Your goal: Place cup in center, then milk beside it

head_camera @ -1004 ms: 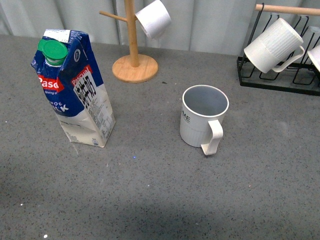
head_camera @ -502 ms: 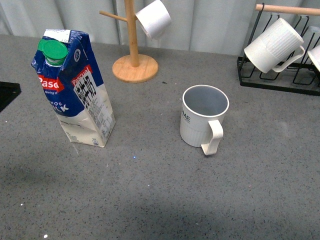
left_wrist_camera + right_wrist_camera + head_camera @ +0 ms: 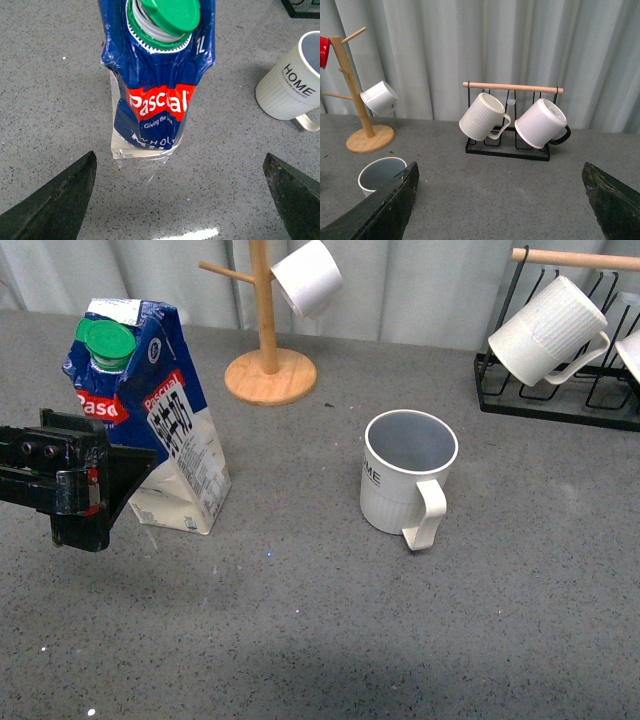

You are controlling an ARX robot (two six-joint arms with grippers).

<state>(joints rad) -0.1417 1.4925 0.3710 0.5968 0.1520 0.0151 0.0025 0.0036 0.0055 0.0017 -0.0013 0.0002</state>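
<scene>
Left hand (image 3: pixel 122 480), its fingers spread wide and empty, lines up on the milk (image 3: pixel 150 420) standing near the left edge of the desk (image 3: pixel 300 640), evidently to carry it beside the cup (image 3: pixel 408 475), which sits upright about mid-desk, handle toward the front edge.

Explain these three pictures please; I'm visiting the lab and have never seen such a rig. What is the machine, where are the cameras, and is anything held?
It is a two-armed robot at a grey table. The front view looks out from its body; the other two come from cameras on its wrists, the dark wedges being gripper fingers. On the table stand a milk carton, a HOME cup, a wooden mug tree and a black rack of mugs. The left gripper is open, facing the carton; the right gripper is open too. Nothing is held.
</scene>
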